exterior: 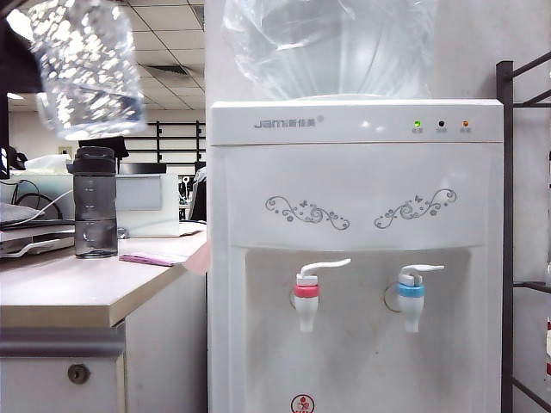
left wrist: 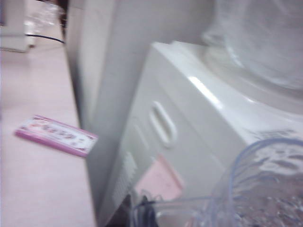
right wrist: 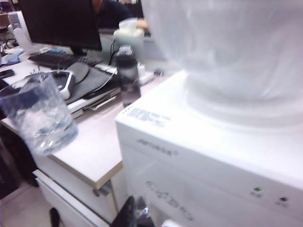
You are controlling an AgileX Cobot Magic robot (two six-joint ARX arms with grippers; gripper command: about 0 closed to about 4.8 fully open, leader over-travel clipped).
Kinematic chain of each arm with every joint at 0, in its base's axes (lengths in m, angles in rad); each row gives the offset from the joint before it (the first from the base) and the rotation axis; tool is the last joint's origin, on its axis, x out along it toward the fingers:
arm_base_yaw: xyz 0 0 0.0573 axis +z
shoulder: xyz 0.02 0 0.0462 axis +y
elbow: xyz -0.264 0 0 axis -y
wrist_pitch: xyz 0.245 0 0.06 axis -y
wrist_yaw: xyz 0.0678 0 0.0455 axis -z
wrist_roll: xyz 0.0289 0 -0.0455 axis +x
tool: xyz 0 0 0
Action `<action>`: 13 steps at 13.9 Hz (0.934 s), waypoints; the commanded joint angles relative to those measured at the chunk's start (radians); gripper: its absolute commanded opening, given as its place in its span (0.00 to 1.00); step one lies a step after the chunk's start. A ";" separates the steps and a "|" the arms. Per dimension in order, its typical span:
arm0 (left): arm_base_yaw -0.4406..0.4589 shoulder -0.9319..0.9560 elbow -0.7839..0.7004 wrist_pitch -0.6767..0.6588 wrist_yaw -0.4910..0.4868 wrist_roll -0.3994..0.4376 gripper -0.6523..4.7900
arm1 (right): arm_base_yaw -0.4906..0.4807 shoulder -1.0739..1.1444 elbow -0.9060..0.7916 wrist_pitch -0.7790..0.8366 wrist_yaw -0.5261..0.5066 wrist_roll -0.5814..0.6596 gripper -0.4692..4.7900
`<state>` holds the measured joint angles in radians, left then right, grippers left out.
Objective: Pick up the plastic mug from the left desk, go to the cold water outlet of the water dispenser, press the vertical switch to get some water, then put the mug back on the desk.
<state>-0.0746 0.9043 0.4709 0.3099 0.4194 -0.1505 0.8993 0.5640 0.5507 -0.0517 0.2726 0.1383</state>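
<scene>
1. Left gripper: its dark body shows at the left edge of the exterior view. Its jaws are closed, and the mug [exterior: 86, 64] hangs high in the air at the upper left of the exterior view, close to the camera, so it is carried on that arm. In the left wrist view the mug's rim and dimpled wall [left wrist: 265, 184] fill the near corner.
2. Right gripper [right wrist: 135, 213]: only its dark tips show at the edge of the right wrist view, jaws together, nothing between them. It sits above and in front of the dispenser [right wrist: 199, 156], on its right side.
3. Mug: clear, tilted slightly, well above the desk [exterior: 60, 288] and left of the dispenser [exterior: 357, 258]. The right wrist view shows it [right wrist: 40, 118] floating over the desk's near edge. Whether it holds water cannot be told.
4. Cold outlet [exterior: 411, 297]: blue-ringed tap, on the right in the dispenser's recess; its lever [exterior: 422, 271] is untouched. Red-ringed tap [exterior: 306, 301] stands to its left. Mug is far from both.
5. Dispenser: green light [exterior: 417, 125] lit on the top panel; big bottle [exterior: 331, 43] seated on top.
6. Desk: grey bottle [exterior: 95, 202] upright at the far left; pink card [exterior: 151, 258] lies flat near the dispenser's side. Drawer lock [exterior: 78, 373] is visible below.
</scene>
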 commanded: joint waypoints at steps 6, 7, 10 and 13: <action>-0.390 -0.011 -0.020 -0.016 -0.135 0.024 0.11 | -0.001 -0.111 0.003 -0.109 0.069 -0.038 0.08; -0.427 -0.011 -0.033 -0.013 -0.148 0.024 0.11 | -0.001 -0.115 0.003 -0.113 0.069 -0.038 0.08; -0.592 0.018 -0.104 0.056 -0.312 0.099 0.11 | -0.001 -0.127 0.003 -0.112 0.069 -0.038 0.08; -0.603 0.158 -0.118 0.212 -0.311 0.099 0.11 | -0.001 -0.127 0.003 -0.113 0.069 -0.038 0.08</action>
<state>-0.6754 1.0367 0.3489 0.4267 0.1074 -0.0521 0.8993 0.4377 0.5503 -0.1753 0.3393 0.1036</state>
